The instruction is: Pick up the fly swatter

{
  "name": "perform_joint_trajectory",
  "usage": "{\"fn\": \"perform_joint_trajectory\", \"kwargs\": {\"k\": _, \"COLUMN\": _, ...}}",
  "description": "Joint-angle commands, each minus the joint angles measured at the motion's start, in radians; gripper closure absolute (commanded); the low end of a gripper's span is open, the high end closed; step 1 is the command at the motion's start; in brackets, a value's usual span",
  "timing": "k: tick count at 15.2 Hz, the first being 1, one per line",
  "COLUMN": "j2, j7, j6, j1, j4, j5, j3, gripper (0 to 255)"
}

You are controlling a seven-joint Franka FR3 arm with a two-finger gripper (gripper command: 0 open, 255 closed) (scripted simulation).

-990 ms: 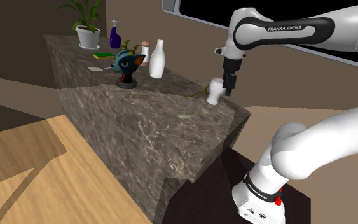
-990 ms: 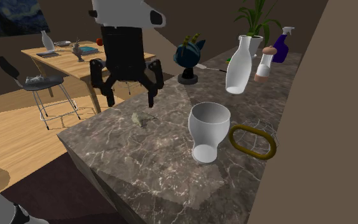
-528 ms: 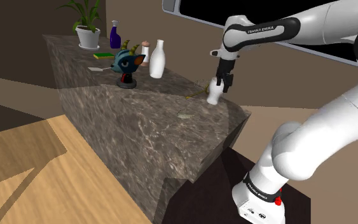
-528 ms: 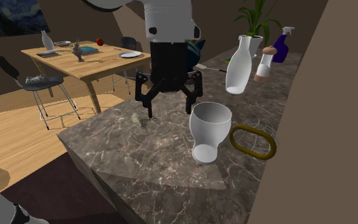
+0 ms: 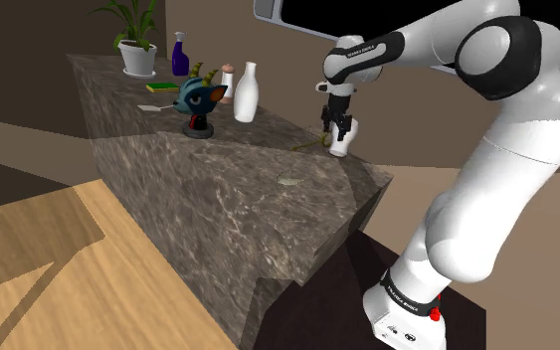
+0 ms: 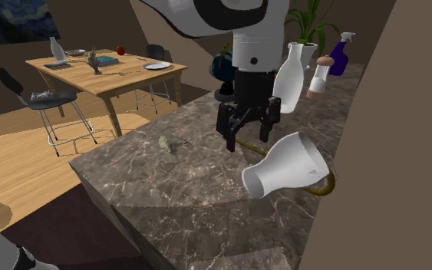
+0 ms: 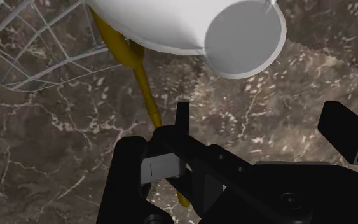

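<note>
Yellow-framed fly swatter [image 7: 142, 83] beneath tipped white cup [image 7: 171, 19].

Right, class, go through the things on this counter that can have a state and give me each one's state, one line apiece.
gripper: open, above the swatter's handle, holding nothing.
fly swatter: lying flat on the counter, not held.
cup: tipped on its side across the swatter.
white bottle: upright.
spray bottle: upright.

Arm [image 5: 511, 149] extended, hand [image 6: 246, 136] pointing dwn, jaws apart.
</note>
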State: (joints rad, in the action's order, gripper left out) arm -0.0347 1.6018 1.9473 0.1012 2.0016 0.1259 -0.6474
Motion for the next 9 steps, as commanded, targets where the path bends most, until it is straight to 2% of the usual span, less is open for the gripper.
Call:
{"fn": "perform_joint_trajectory", "kwargs": {"k": 1, "j2": -0.101, "j7": 0.131, "j6": 0.011, "j1": -0.019, "j4": -0.076, "j5": -0.064, "j3": -0.009, "gripper": 0}}
{"fn": "perform_joint_trajectory", "kwargs": {"k": 5, "j2": -0.29, "j7": 0.335, "j6": 0.002, "j1": -0.086, "j4": -0.247, "j5": -0.177, "j3": 0.026, "gripper": 0}}
{"fn": "perform_joint_trajectory", "kwargs": {"k": 9, "j2": -0.32, "j7": 0.353, "j6": 0.035, "j1": -0.099, "j4": -0.241, "j5": -0.193, "j3": 0.038, "gripper": 0}}
